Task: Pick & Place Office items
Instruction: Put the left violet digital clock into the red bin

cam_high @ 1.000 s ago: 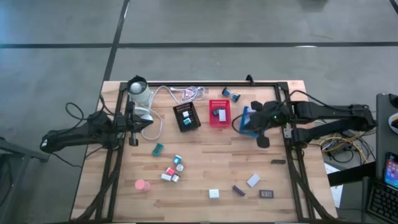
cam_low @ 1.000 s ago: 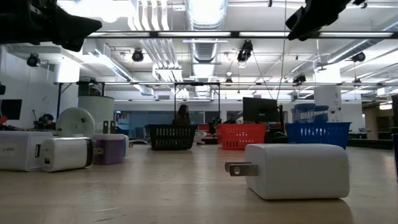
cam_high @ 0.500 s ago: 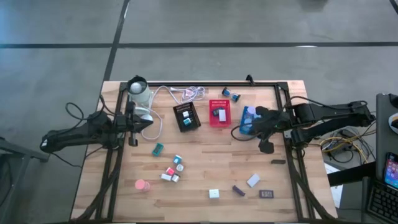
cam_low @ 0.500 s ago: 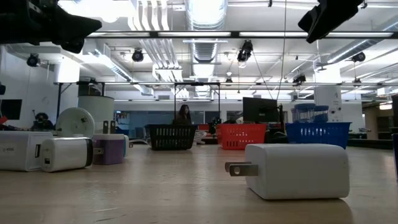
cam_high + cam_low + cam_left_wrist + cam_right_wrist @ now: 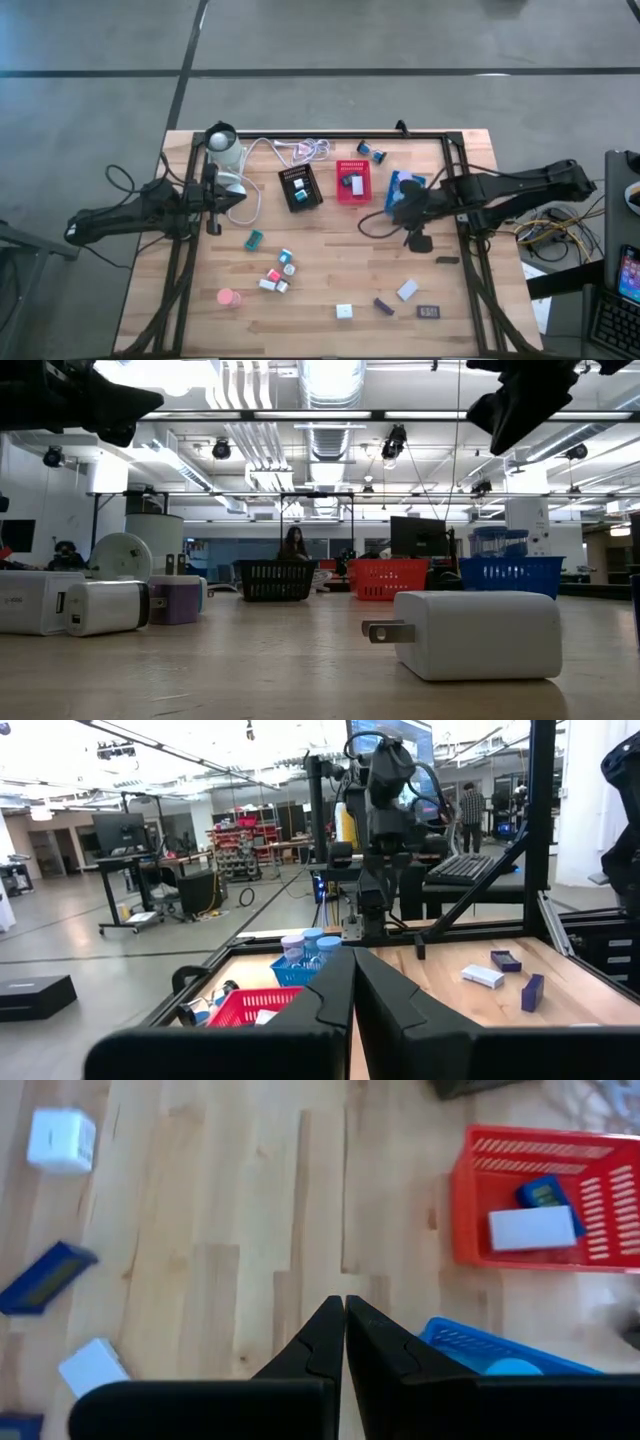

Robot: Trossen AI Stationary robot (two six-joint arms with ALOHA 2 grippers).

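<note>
A: What am I looking at in the trays?

B: I'm taking the red tray [image 5: 352,183] as my landmark. It's holding a white block [image 5: 532,1228] and a small blue piece [image 5: 541,1193]. Just to its left the black tray [image 5: 300,188] is carrying a teal piece and something pale I cannot make out. Just to its right the blue tray [image 5: 399,189] is showing a light blue roll [image 5: 512,1367] inside.

A: And the table and the room?

B: I'm seeing a wooden table [image 5: 330,265] with the rest of the office items lying loose on it, mostly on the near side of the red tray: a teal block [image 5: 254,239], a pink and white cluster [image 5: 277,273], a pink roll [image 5: 228,297], a white cube [image 5: 344,311], a lavender piece [image 5: 384,306], a white block [image 5: 407,290] and a dark rectangle [image 5: 429,312]. A white coiled cable [image 5: 305,150] is lying behind the black tray. Around it is a large workshop with ceiling lights, and a person is sitting far back.

A: The grippers?

B: I'm seeing the right gripper [image 5: 419,241] hanging over bare wood, right of the red tray and just in front of the blue one, fingers pressed together, gripping nothing. The left gripper [image 5: 213,226] is waiting at the table's left edge, well away from the red tray, also closed and empty
</note>
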